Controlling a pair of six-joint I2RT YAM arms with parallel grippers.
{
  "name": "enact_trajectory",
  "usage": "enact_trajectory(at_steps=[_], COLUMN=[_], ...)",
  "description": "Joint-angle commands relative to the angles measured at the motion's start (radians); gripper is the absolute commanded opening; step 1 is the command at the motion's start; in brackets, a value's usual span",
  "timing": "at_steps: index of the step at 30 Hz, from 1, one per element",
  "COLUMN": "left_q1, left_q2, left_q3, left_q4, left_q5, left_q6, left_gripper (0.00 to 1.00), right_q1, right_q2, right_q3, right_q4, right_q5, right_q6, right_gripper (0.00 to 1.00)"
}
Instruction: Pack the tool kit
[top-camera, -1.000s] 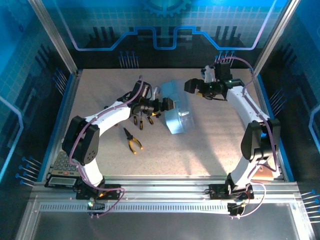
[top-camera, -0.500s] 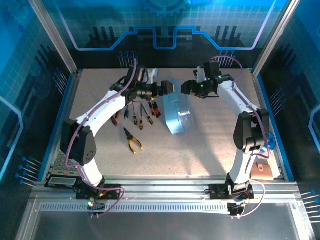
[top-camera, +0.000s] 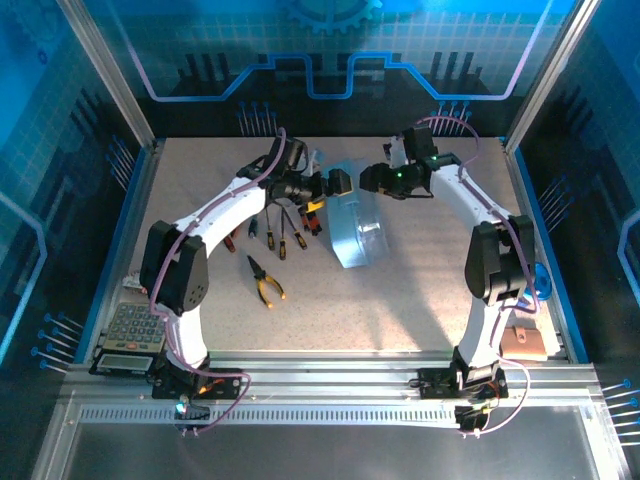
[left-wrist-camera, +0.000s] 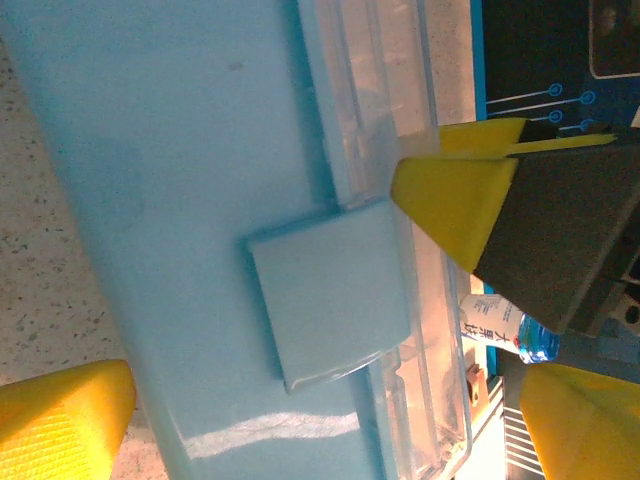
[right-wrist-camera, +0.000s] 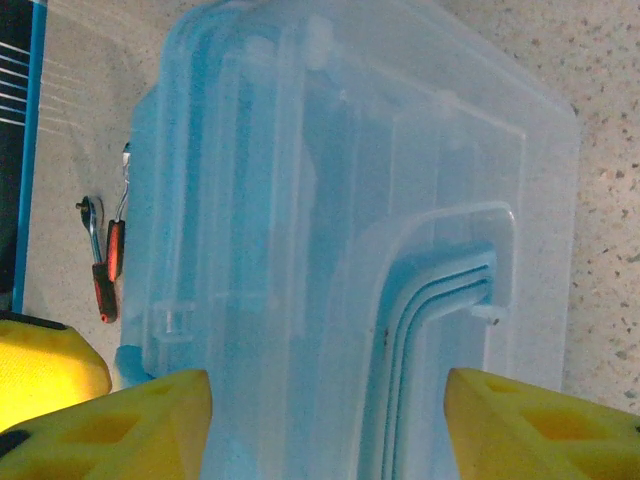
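Yellow-handled pliers (top-camera: 265, 283) and a row of small screwdrivers (top-camera: 285, 232) lie on the worktop (top-camera: 430, 290); right of them sits the box (top-camera: 358, 235), translucent pale blue with a clear lid and square latch tab (left-wrist-camera: 330, 290). The left pincer (top-camera: 338, 183) is released, fingers wide astride the box's far end; the right pincer (top-camera: 368, 178) crowds the same end, fingers either side of the lid, grip impossible to tell. A grey calculator (top-camera: 128, 335) lies far left, near the left arm's base.

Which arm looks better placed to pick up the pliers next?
Probably the left. The pliers lie on the left arm's side of the box, nearer the left gripper; the right gripper would have to reach across the box.
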Motion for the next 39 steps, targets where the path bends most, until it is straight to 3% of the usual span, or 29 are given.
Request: enact_trajectory(at_steps=[1, 26, 39], left_q1=[-0.010, -0.035, -0.035], left_q2=[0.018, 0.116, 0.128], left_q3=[0.040, 0.097, 0.140], left_q4=[0.018, 0.094, 0.124], left_q5=[0.028, 0.088, 0.167], left_q6=[-0.038, -0.112, -0.122], left_gripper=[0.99, 0.99, 0.99], right_q1=[0.014, 0.093, 0.124], right_q2=[-0.017, -0.073, -0.073], right_q3=[-0.030, -0.155, -0.157], right_q4=[0.028, 0.146, 0.163], right_q5=[-0.012, -0.003, -0.002], right_q6=[0.024, 0.114, 0.133], right_gripper=[0.61, 0.35, 0.33])
